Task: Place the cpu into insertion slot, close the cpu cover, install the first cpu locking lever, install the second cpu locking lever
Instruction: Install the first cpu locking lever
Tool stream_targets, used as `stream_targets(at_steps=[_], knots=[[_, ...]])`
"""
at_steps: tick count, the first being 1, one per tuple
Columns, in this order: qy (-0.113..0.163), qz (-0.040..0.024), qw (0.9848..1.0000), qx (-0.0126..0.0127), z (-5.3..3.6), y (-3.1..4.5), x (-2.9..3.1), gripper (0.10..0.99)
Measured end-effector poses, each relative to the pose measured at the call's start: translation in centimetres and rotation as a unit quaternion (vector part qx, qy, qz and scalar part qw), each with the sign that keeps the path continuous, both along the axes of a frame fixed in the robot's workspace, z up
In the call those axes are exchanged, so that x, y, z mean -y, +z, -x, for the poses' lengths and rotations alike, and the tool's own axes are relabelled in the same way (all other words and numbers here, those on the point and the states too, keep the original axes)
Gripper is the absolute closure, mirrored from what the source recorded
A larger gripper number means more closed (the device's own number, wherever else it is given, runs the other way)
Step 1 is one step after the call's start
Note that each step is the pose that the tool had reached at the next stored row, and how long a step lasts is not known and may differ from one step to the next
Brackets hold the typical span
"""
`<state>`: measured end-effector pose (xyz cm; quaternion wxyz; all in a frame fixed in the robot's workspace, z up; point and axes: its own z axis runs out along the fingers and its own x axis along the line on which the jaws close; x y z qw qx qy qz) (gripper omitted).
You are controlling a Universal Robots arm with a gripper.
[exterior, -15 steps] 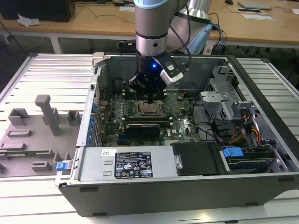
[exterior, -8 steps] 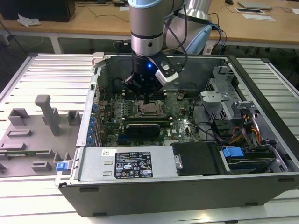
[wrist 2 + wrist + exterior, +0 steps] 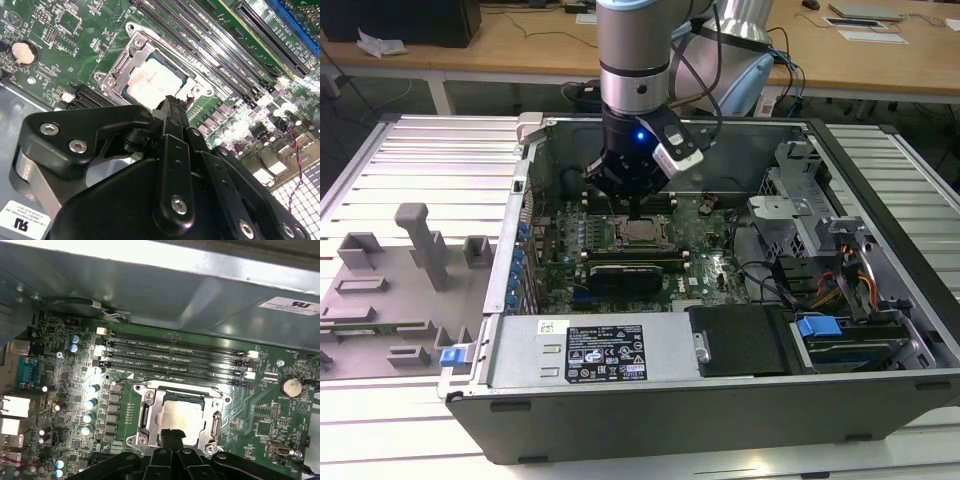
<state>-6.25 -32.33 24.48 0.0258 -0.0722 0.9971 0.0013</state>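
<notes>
Green motherboard (image 3: 250, 405) lies inside an open computer case (image 3: 620, 410), which rests on its side on a slatted metal counter (image 3: 420, 160). Grey holders (image 3: 425, 245) stand on the counter towards the exterior view's left, close beside the case.

Near the board's middle the cpu (image 3: 182, 412) sits flat in the slot (image 3: 175, 393), its pale metal face up. The cover (image 3: 150, 412) lies down over the slot, its silver frame running round the chip, with screws showing at its corners. Four long memory slots (image 3: 175, 357) run just beside the socket, and a coin battery (image 3: 289, 386) sits off to one side on the board.

The arm reaches straight down into the case. The tool (image 3: 172, 432) hangs right over the socket, its tip at the edge of the cpu's face. Its two narrow black fingers (image 3: 172, 115) are drawn together into one thin point, and I cannot tell whether that point touches the chip or the cover. In the exterior view the tool (image 3: 636, 210) stands just above the cpu (image 3: 642, 232).
</notes>
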Motion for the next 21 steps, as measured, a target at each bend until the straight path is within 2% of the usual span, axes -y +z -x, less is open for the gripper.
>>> stream_targets(at_steps=[8,21], knots=[[0.0,0.0,1.0,0.0,0.0,0.86,0.0,0.98],[0.0,0.0,1.0,0.0,0.39,0.93,-0.15,0.98]])
